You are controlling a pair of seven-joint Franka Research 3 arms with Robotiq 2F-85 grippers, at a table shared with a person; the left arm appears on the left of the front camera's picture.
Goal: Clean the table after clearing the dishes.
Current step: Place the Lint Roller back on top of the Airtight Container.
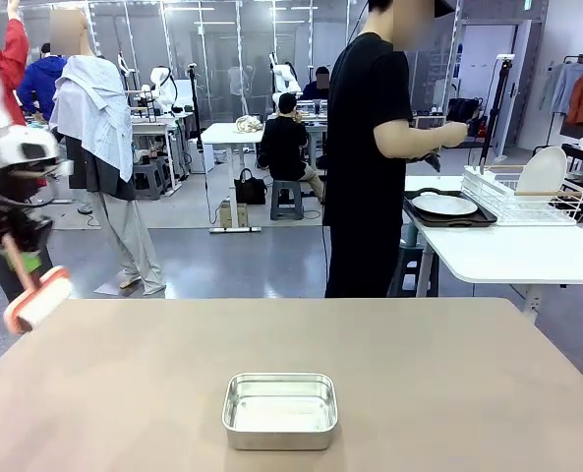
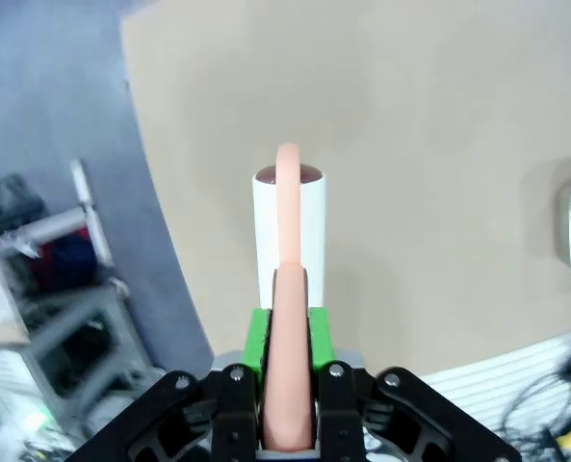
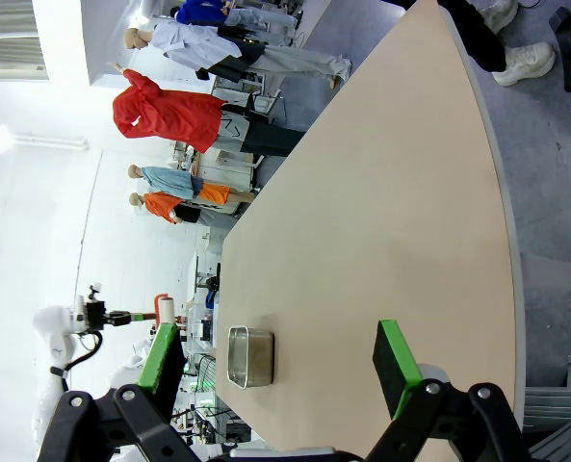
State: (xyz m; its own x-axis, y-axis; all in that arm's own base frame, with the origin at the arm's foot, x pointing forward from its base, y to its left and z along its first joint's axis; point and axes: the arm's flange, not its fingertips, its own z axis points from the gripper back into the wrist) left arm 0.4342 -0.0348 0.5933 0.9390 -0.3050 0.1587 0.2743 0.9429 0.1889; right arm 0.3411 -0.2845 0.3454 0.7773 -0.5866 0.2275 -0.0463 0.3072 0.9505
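My left gripper [image 1: 14, 239] hangs above the near left part of the beige table [image 1: 419, 374]. It is shut [image 2: 287, 332] on the salmon handle of a lint roller [image 2: 289, 231], whose white roll [image 1: 37, 301] is just over the table's edge. My right gripper [image 3: 280, 361] is open and holds nothing, well above the table [image 3: 381, 192]. Of the dishes, one white plate [image 1: 445, 205] lies on a dark tray [image 1: 468, 220] on the white side table, and another plate [image 1: 544, 169] stands in the wire rack.
A small rectangular steel pan [image 1: 279, 409] sits near the table's front middle. A person in black [image 1: 365, 157] stands at the white side table [image 1: 507, 254] with the wire rack [image 1: 512, 202], beyond the far right corner.
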